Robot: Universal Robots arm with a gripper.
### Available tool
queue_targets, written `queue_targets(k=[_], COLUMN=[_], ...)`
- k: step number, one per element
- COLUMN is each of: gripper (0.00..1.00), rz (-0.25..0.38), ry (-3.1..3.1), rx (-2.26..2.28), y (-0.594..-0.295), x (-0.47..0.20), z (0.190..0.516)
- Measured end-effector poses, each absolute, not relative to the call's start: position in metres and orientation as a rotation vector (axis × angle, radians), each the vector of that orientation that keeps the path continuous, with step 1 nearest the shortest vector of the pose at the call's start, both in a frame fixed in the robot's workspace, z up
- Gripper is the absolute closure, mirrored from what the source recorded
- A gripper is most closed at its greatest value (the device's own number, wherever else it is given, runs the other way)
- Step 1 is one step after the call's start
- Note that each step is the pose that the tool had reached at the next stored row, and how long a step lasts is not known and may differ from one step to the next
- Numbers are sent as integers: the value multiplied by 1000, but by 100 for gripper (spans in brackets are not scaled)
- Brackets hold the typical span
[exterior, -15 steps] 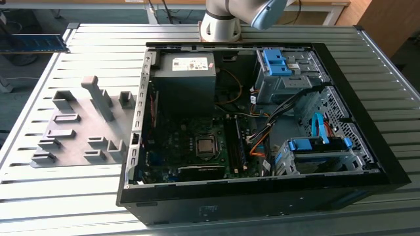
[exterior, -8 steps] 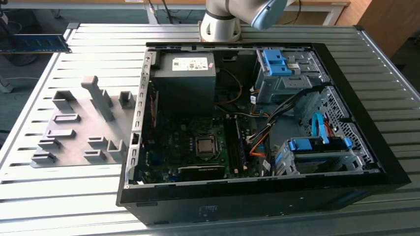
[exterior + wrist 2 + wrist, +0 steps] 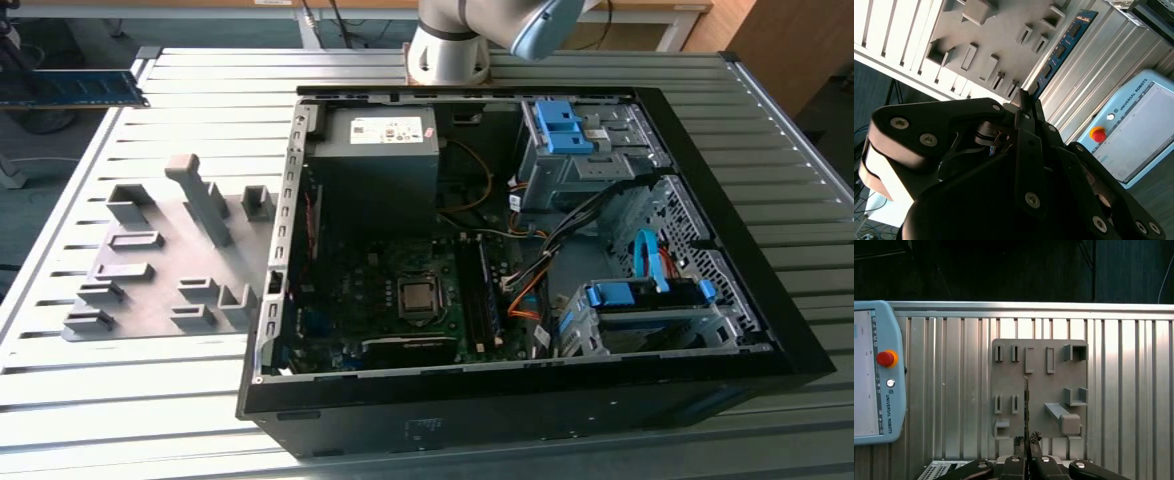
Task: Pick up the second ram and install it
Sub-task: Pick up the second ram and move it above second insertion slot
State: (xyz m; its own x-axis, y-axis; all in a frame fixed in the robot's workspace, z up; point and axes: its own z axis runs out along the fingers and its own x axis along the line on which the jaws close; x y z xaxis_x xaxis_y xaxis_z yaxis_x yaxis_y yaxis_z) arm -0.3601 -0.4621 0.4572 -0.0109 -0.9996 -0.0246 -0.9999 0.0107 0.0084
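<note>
We see the claw (image 3: 1026,442) clenched on the second ram (image 3: 74,88), held aloft at the exterior view's upper left, well apart from the open computer case (image 3: 534,400). In the first wrist view it sits edge-on before the grey slotted plate (image 3: 1044,385).

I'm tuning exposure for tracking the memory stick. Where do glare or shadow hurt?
Exterior view: the computer case interior lies in shadow. First wrist view: glare streaks the slatted table; the second ram in the hand is a thin dark line. Second wrist view: the hand near-black against bright metal.
</note>
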Motion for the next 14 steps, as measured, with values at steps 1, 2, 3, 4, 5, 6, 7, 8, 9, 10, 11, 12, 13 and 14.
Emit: queue_targets(k=[1,2,3,4,5,6,7,8,9,10,11,12,13,14], gripper=[86,86,86,86,86,86,86,86,86,86,86,86,86,86], rz=[36,36,36,36,37,36,36,36,36,37,36,36,36,36], ry=[2225,2225,2225,2225,2225,2225,2225,2225,2225,2225,2225,2225,2225,2225], rx=[-2201,-2201,-2201,-2201,-2201,-2201,-2201,-2201,-2201,-2201,-2201,-2201,-2201,-2201], y=[-462,-462,-462,-462,-462,-462,-462,-462,-462,-462,-462,-462,-462,-462], x=[-360,-359,-359,-359,-358,-358,-358,-358,-357,-357,-357,-356,-356,-355], z=[457,457,457,457,457,457,457,457,457,457,457,457,457,457])
